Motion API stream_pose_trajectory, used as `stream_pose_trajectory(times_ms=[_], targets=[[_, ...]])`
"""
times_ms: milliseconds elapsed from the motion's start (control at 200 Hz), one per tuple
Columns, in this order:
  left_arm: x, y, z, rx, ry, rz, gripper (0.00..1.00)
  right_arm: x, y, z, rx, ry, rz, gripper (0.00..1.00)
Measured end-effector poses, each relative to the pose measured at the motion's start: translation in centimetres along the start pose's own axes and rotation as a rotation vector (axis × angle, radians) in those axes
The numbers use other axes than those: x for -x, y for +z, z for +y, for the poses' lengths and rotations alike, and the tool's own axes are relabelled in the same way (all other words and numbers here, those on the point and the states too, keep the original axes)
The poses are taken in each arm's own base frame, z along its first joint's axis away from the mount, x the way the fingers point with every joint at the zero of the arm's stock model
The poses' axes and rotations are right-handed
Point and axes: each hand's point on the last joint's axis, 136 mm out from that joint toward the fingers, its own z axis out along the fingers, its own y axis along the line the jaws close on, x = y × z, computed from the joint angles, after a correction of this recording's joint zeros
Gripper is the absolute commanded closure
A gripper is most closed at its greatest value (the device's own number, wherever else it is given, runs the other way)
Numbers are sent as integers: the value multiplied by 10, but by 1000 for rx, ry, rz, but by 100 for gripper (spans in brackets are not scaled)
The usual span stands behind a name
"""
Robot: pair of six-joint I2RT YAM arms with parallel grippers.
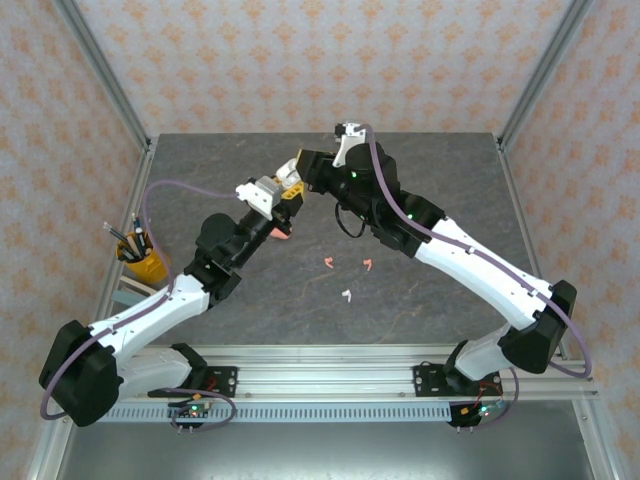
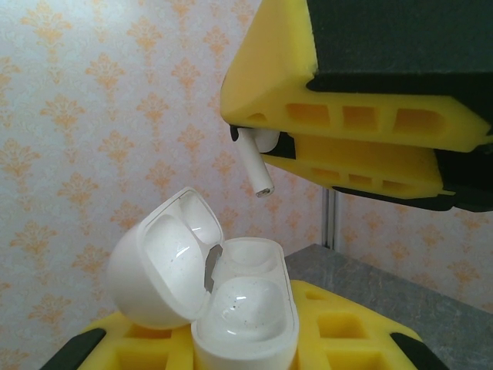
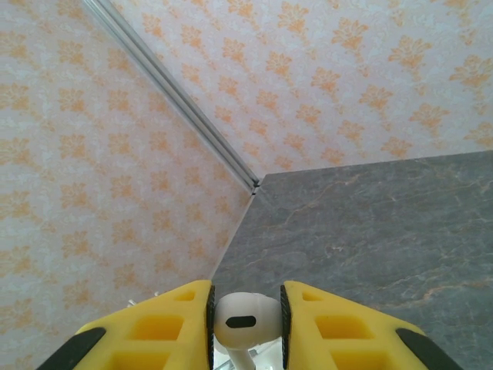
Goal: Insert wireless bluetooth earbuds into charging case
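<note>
Now my right gripper is clamped on a white earbud, with its stem tilted down just above the open charging case, which my left gripper grips tight. The lid leans left of the stem, not touching it. Three loose earbuds lie on the table well below both grippers, with bare slab around them.

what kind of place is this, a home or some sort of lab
Most likely a robot test booth, not a home: the left arm and right arm are bolted to an aluminium rail, wallpaper-patterned panels sit in a bare metal frame, and the tabletop is grey stone-look.
</note>
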Motion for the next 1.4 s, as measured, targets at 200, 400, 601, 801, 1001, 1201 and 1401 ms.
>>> stream_pose_trajectory(times_ms=[200, 400, 601, 801, 1001, 1201, 1401], targets=[[2, 1, 0, 0, -1, -5, 100, -3, -1, 14, 50, 19, 8, 73], [2, 4, 0, 0, -1, -6, 100, -15, 0, 20, 72, 19, 37, 73], [3, 4, 0, 0, -1, -8, 100, -25, 4, 18, 66, 20, 59, 74], [3, 4, 0, 0, -1, -8, 100, -28, 5, 16, 61, 19, 65, 74], [3, 4, 0, 1, -4, -6, 100, -30, 6, 14, 60, 18, 66, 74], [-4, 4, 0, 0, -4, 22, 100, -36, 8, 9, 48, 16, 67, 74], [-8, 4, -1, -2, -5, 37, 100, -38, 6, 5, 42, 8, 63, 75]])
